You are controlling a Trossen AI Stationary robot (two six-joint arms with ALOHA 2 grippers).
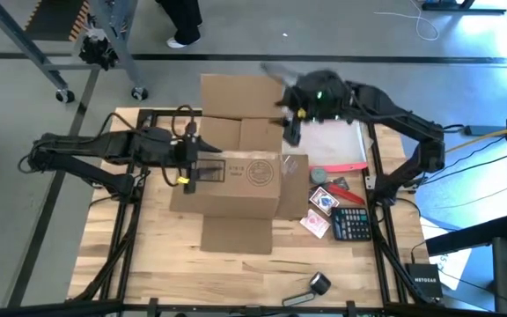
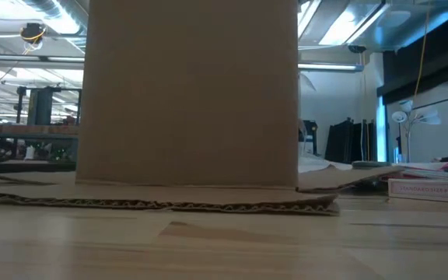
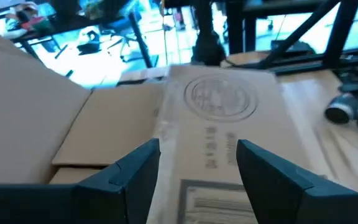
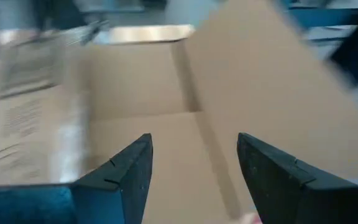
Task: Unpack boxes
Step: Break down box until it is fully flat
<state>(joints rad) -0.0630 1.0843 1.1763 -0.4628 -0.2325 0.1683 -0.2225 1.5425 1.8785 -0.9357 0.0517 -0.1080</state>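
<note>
We see the cardboard box [image 1: 236, 167] standing in the middle of the table [image 1: 148, 273], its far flap thrown back toward the far edge and its near flap lying flat on the wood toward us. The left gripper [image 1: 192, 170] hovers over the left part of the box top, jaws half open and holding nothing; in its wrist view the printed flap with the round stamp lies just ahead between its fingers [image 3: 135, 171]. The right gripper [image 1: 293, 123] hangs at the box's far right corner, jaws apart and empty too, looking down at bare cardboard panels inside the opening.

What worries us is the box itself. It is light and sits loose on smooth wood, so a gripper that pushes sideways on a flap instead of lifting it could slide or turn the whole box toward the things on the right: the playing cards [image 1: 323, 201], the calculator [image 1: 353, 224] and the clear pouch [image 1: 337, 141] with its red strip. The flaps are also springy (we judge this from how the printed one lies half closed), so a flap let go early may fall back over the opening and hide the contents. With both arms near the same opening, a reach inward by each at once risks their wrists meeting.
</note>
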